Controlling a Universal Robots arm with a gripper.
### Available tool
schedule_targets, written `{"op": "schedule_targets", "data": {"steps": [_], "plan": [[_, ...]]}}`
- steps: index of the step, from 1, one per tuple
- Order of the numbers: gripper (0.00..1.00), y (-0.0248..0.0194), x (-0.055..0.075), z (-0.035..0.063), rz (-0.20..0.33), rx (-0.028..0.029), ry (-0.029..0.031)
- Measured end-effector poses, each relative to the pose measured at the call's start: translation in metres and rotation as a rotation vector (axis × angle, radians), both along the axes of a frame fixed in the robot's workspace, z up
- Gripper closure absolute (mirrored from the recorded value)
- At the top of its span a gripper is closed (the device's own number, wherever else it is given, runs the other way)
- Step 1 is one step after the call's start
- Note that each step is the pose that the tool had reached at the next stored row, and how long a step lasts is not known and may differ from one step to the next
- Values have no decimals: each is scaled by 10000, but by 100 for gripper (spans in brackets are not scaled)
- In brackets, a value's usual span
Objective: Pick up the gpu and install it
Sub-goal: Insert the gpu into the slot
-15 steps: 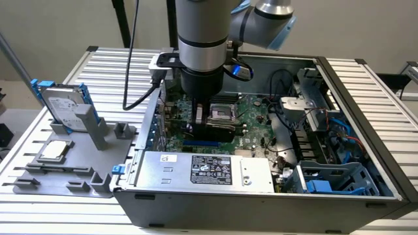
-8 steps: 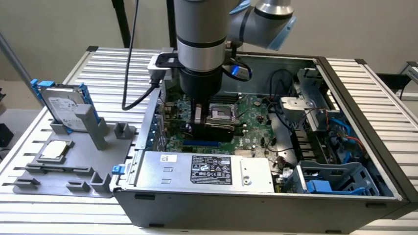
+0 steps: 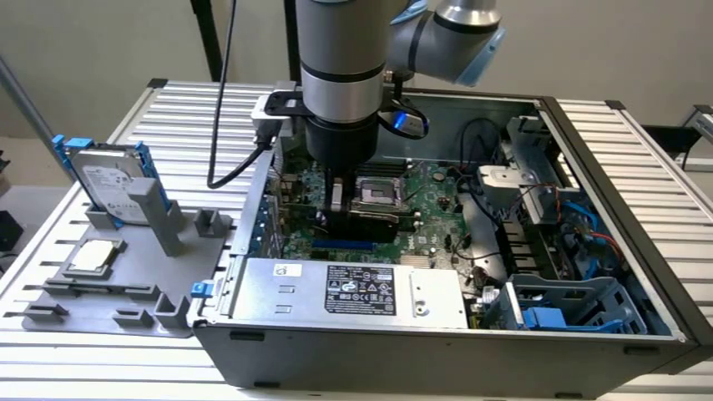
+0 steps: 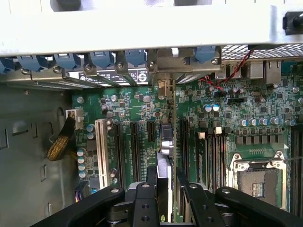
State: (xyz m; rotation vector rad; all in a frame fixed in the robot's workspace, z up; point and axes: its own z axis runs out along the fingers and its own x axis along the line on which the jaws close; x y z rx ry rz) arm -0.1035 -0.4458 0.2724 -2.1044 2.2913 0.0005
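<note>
The gripper (image 4: pixel 166 177) pinches the gpu (image 4: pixel 168 142), which stands on edge low over the motherboard (image 4: pixel 123 104) slots inside the computer case (image 3: pixel 446 355). The pickup looks done. I cannot tell whether the card is fully seated.

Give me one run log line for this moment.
hand: shut on gpu | gpu: edge-down at motherboard slot, inside case | seating: cannot tell

An open computer case (image 3: pixel 446 359) lies on a slatted table (image 3: pixel 67 368), its green motherboard (image 3: pixel 429 205) showing an open CPU socket (image 3: pixel 376 194). At the exterior view's left, a grey fixture (image 3: pixel 139 280) holds an upright blue-framed hard drive (image 3: pixel 106 180) and a flat CPU chip (image 3: pixel 95 256).
</note>
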Motion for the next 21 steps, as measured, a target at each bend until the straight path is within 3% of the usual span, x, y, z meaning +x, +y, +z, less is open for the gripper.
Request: {"op": "schedule_targets", "data": {"steps": [21], "plan": [[73, 10, 0, -76, 162, 0, 7]]}}
